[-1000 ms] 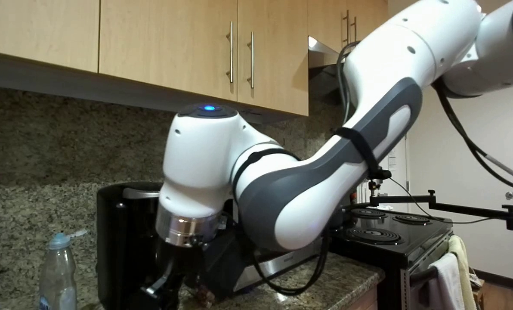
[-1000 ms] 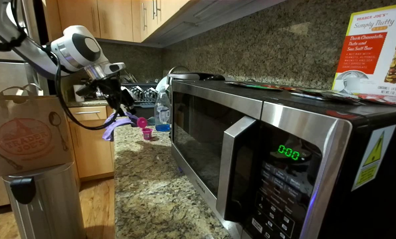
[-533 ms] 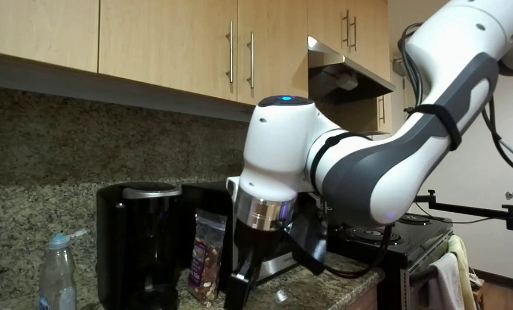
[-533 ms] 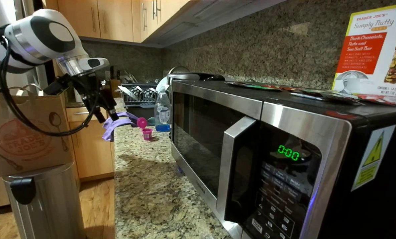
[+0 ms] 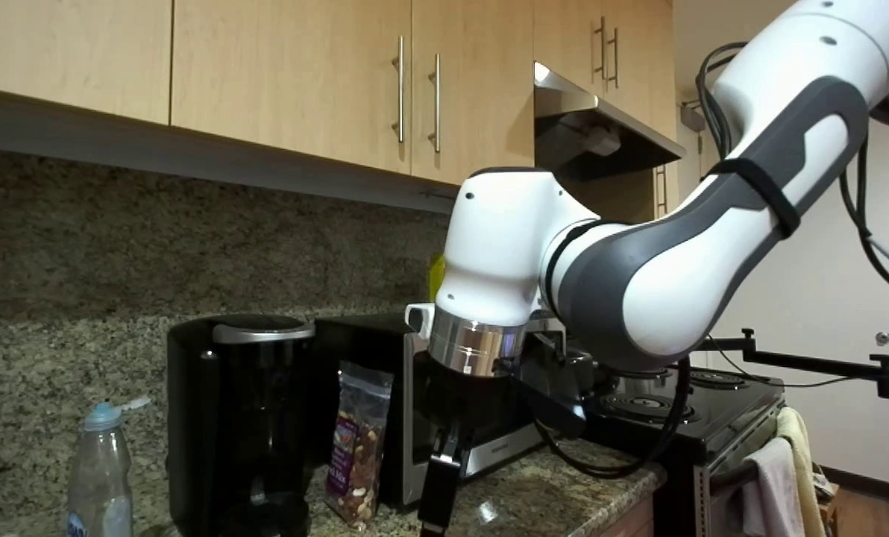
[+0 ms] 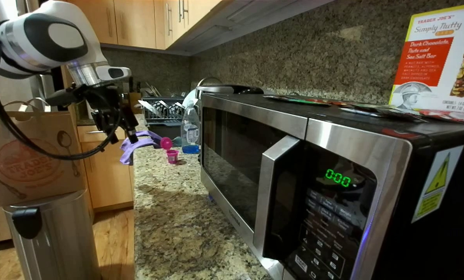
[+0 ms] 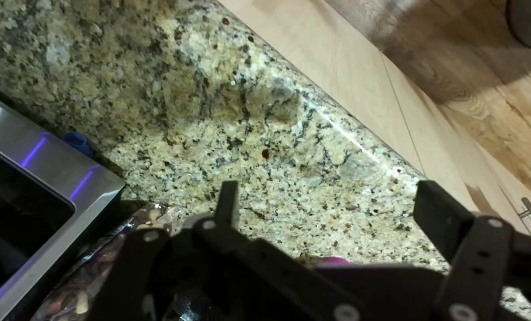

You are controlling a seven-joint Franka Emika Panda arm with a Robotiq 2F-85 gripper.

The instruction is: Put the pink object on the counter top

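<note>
The pink object [image 6: 172, 156], a small magenta cup with its round lid [image 6: 166, 143] tilted up, stands upright on the counter top [image 6: 169, 217] near the far end in an exterior view. In the wrist view only a pink edge [image 7: 334, 260] shows; the gripper's body hides the rest. The granite counter top also shows in the wrist view [image 7: 265, 111] and in an exterior view [image 5: 541, 488]. My gripper [image 7: 328, 200] is open with nothing between its fingers. It is above the counter near its front edge, apart from the pink object, as an exterior view shows [image 6: 123, 138].
A microwave [image 6: 247, 163] stands along the counter. A nut-mix bag [image 5: 359, 447], a black coffee maker [image 5: 239, 425] and a clear bottle [image 5: 101, 477] stand beside it. A purple cloth [image 6: 138, 144] hangs over the edge. A paper bag [image 6: 29, 155] sits on a bin [image 6: 53, 237].
The arm has swung along the counter, away from the coffee maker and toward the stove, mostly in the first half second. The nut-mix bag has come into sight. The pink object has not moved.
</note>
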